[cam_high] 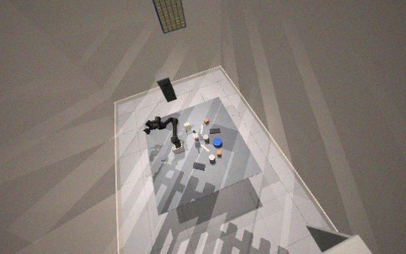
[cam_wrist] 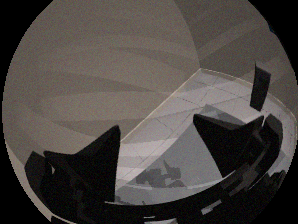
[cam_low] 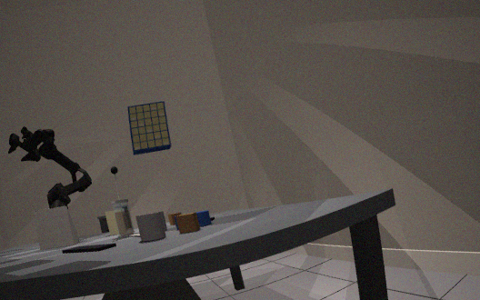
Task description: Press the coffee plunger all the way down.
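The tabletop (cam_low: 291,218) lies well below and off to one side of the pincer (cam_low: 15,145), which hangs high beyond its edge, fingers spread wide with nothing between them. The coffee press (cam_low: 120,215) stands upright among the clutter, far from the pincer, its plunger knob (cam_low: 114,170) fully raised on a thin rod. An off-centre descent could likely shove the knob sideways and tip the press, or clip the neighbouring cream block (cam_low: 115,223).

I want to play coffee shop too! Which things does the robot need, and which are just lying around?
For the job:
press
plunger, up
gripper, open, far from press

Lying about:
grey cup
orange block
blue disc
dark slab
cream box
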